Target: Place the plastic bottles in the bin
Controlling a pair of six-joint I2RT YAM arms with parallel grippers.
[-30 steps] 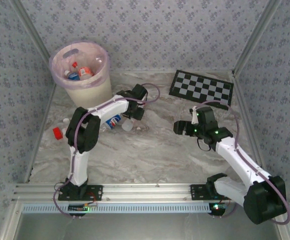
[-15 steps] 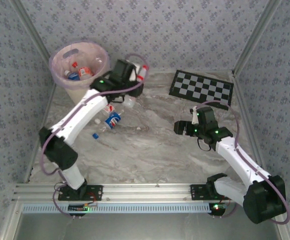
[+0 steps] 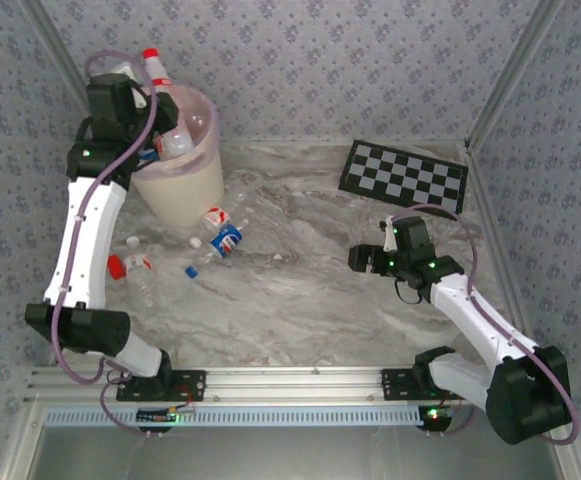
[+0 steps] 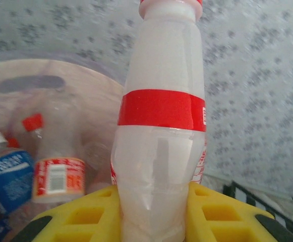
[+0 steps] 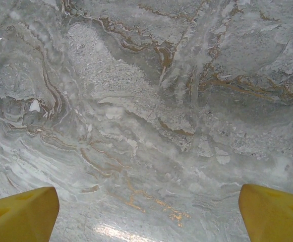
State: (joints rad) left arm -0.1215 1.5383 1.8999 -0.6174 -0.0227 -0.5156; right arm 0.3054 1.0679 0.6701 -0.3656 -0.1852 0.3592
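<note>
My left gripper [image 3: 142,92] is raised over the left rim of the bin [image 3: 185,185], shut on a clear plastic bottle [image 3: 156,70] with a red cap and a red label. In the left wrist view that bottle [image 4: 161,126] stands upright between my yellow fingers [image 4: 85,217], with the bin's inside [image 4: 85,91] behind it. A red-label bottle [image 4: 58,176] and a blue-label bottle [image 4: 7,176] lie in the bin. Several bottles lie on the table: a red-label one [image 3: 217,218], a blue-label one [image 3: 228,240] and a red-capped one [image 3: 138,268]. My right gripper [image 3: 365,258] stands open over bare marble [image 5: 146,222].
A black-and-white checkerboard [image 3: 403,177] lies at the back right of the marble table. A blue cap [image 3: 190,271] sits on the blue-label bottle. Patterned walls close in the left, back and right sides.
My left arm has lifted the red-label bottle off the middle of the table and swung it up and left over the bin's rim, its jaws closing tighter. The right arm has not moved.
</note>
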